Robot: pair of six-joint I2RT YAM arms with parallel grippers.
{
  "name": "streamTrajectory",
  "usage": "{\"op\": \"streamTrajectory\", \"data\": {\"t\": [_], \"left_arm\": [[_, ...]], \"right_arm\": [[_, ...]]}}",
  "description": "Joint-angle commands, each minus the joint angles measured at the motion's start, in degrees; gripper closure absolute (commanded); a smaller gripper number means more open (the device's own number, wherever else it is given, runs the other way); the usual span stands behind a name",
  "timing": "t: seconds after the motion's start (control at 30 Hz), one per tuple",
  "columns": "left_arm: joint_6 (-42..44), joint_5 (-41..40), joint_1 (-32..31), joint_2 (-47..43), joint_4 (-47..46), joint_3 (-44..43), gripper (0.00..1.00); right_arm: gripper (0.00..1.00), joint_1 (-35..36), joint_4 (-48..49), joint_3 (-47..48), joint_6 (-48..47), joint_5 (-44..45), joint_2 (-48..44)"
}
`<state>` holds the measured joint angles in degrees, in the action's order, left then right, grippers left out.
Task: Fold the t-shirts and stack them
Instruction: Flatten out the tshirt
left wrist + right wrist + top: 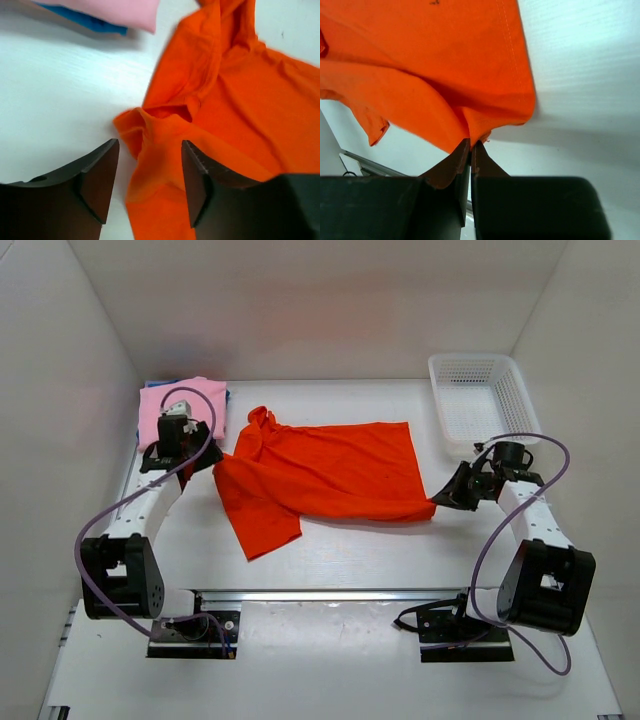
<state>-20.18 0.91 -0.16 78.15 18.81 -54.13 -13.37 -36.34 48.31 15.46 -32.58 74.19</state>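
The large orange-red t-shirt [320,480] lies spread and rumpled across the middle of the table. My right gripper [447,495] is shut on its near right corner [485,122] and holds it just off the table. My left gripper [205,458] is open, its jaws straddling a bunched edge of the orange-red shirt [160,150] at its left side. The folded light pink t-shirt [185,405] lies at the far left on top of the blue t-shirt [228,395], of which only an edge shows; both appear in the left wrist view, pink [120,10] over blue [90,21].
A white plastic mesh basket [480,400] stands at the far right. White walls close in the table on three sides. A metal rail [330,595] runs along the near edge between the arm bases.
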Motion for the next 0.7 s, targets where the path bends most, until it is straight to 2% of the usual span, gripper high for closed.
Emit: {"op": "streamTrajectory", "data": {"t": [0.0,0.1,0.17,0.27,0.3,0.33,0.5,0.6,0.67], "left_arm": [[-1.1,1.5,2.0,-0.3,-6.3,-1.7,0.34],[-0.2,1.6,1.4,-2.9,-5.7,0.8,0.21],[-0.3,2.4,1.4,-6.0,-4.5,4.3,0.25],[0.1,2.1,0.8,-8.3,-2.0,8.3,0.36],[0.0,1.7,0.8,-8.9,-1.6,9.5,0.44],[0.0,2.3,-0.8,-8.8,-1.4,11.0,0.45],[-0.7,1.3,-3.6,-4.5,0.4,13.5,0.38],[0.4,1.7,-6.2,-0.6,1.8,12.6,0.38],[0.3,0.1,-7.8,1.5,3.2,12.0,0.35]], "right_arm": [[0.99,1.3,3.0,2.4,0.9,0.6,1.2],[1.0,1.9,4.1,1.5,1.8,0.8,1.3],[1.0,1.8,4.6,0.9,1.4,0.0,1.5],[1.0,2.1,5.1,0.7,1.5,-0.6,1.7],[1.0,2.1,5.1,0.7,1.5,0.1,1.7],[1.0,1.9,5.3,0.5,1.9,-0.3,1.8],[1.0,2.1,6.1,-0.1,2.0,-0.9,1.6],[1.0,2.3,6.3,-0.9,2.6,-1.3,1.4],[1.0,2.0,7.0,-1.3,2.7,-1.6,1.2]]}}
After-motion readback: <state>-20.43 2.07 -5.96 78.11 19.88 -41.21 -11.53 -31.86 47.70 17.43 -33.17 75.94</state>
